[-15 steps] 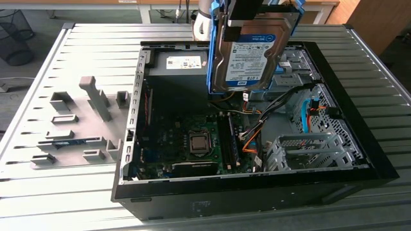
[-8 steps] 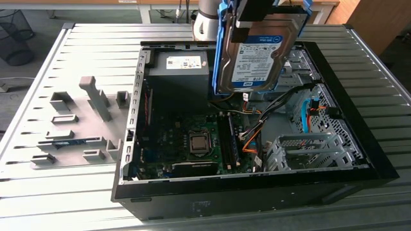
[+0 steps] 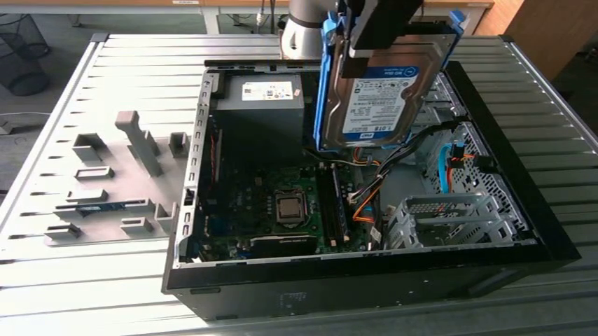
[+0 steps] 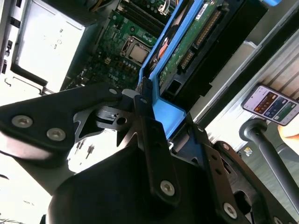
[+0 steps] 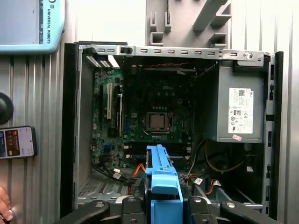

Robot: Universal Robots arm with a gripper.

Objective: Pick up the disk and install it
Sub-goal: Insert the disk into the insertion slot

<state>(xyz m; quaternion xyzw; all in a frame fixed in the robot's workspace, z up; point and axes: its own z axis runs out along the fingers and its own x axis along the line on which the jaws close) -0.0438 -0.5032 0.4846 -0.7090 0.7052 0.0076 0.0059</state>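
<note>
tool clenched on disk | disk hung upper centre of exterior view, over open case | risk: a tilted descent could have snagged cables

- A robotics lab or workshop is suggested.
- An opened computer case is set on a slatted metal table, beneath the fingers.
- A grey holder plate is laid to the side of the fingers.
- A control tablet and a wire wastebasket are seen farther off.
</note>
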